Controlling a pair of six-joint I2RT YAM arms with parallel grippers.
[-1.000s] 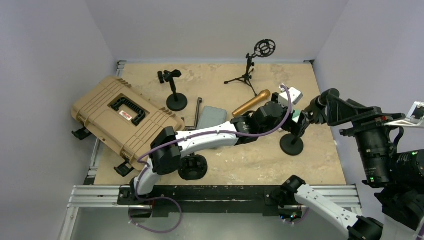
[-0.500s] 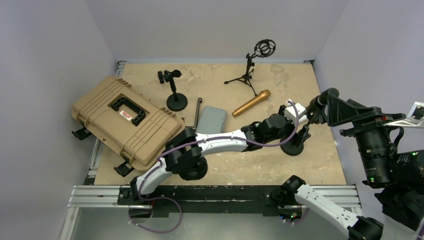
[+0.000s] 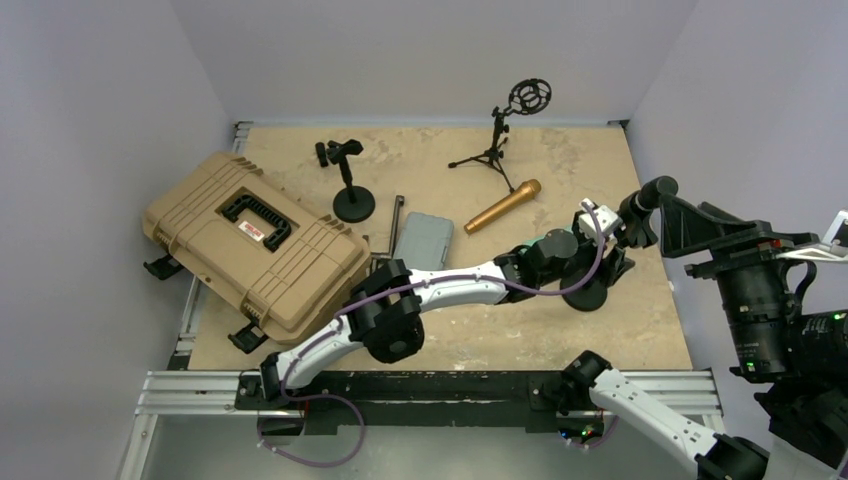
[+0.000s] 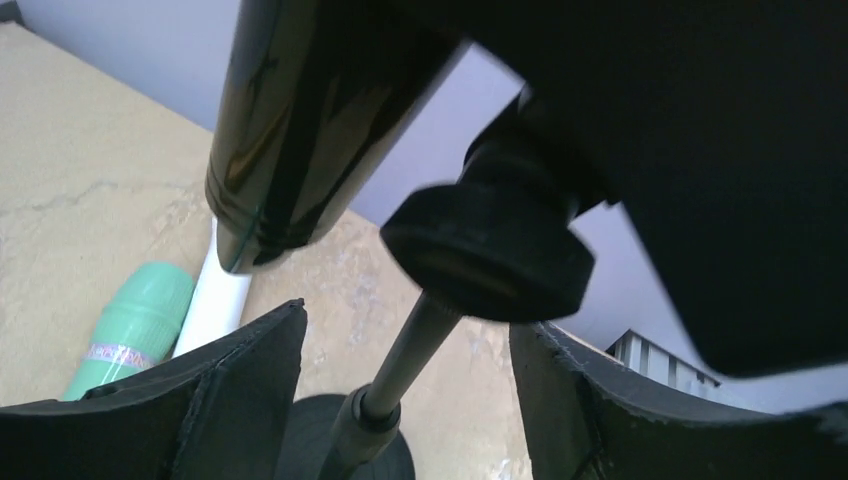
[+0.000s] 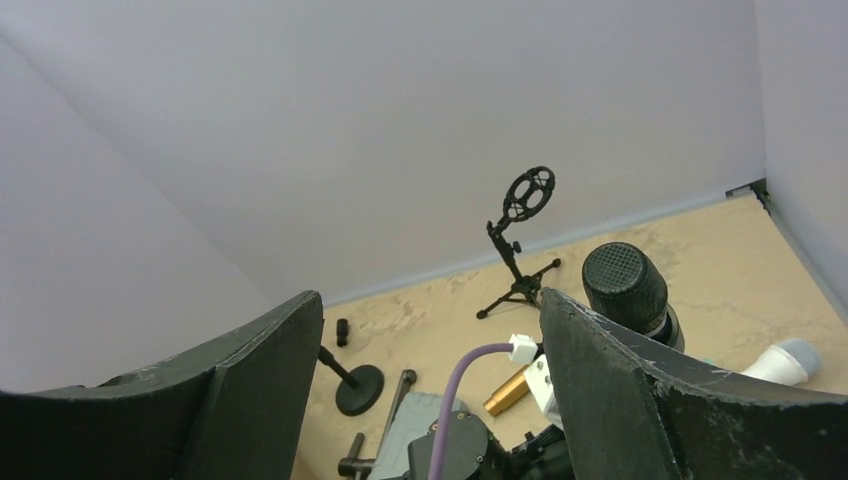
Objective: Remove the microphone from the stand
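Tan desk (image 3: 500, 330) carries the stand (image 3: 588, 294) at right, mic (image 3: 645, 203) clipped on top. Left arm (image 3: 450, 285) reaches low across, left tool (image 4: 400, 335) gaping astride the stand's rod. Right tool (image 5: 430, 300) hangs high, spread wide.

The left gripper (image 4: 405, 325) gapes around the stand (image 4: 392, 375) and its thin rod — above, apparently the glossy black microphone (image 4: 300, 120).

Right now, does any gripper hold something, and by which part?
Nothing is held. The left gripper stands open around the stand rod, below the microphone; the right gripper is open too.
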